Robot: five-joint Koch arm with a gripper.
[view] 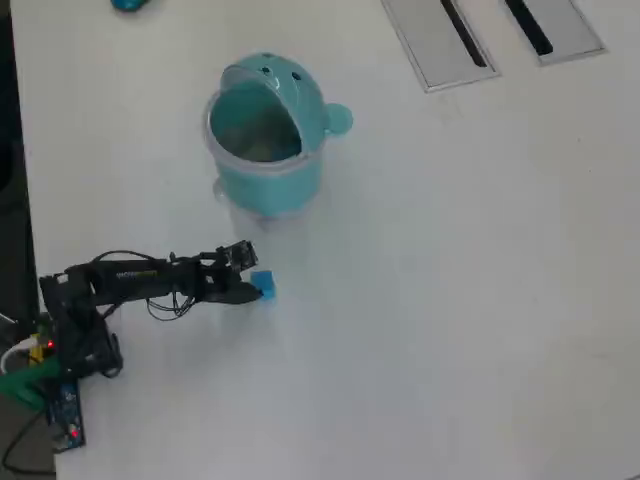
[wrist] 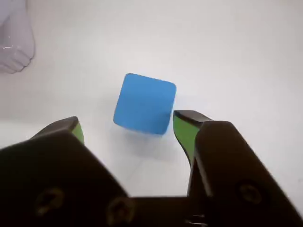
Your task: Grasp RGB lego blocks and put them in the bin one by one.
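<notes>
1. The end effector (wrist: 128,124) stands wide apart, holding nothing.
2. The blue block (wrist: 144,103) sits on the counter (wrist: 236,56) just ahead, between its tips.
3. Overhead, its fingers blur together beside the bin (view: 265,140).

Legible text, labels, brands, numbers: none in either view. The bin (view: 265,135) bears only two dark dot eyes on its lid, no lettering. The blue block (wrist: 144,103) has plain faces.

teal object (view: 128,4) cut off; bin (view: 268,180) contents unclear
</notes>
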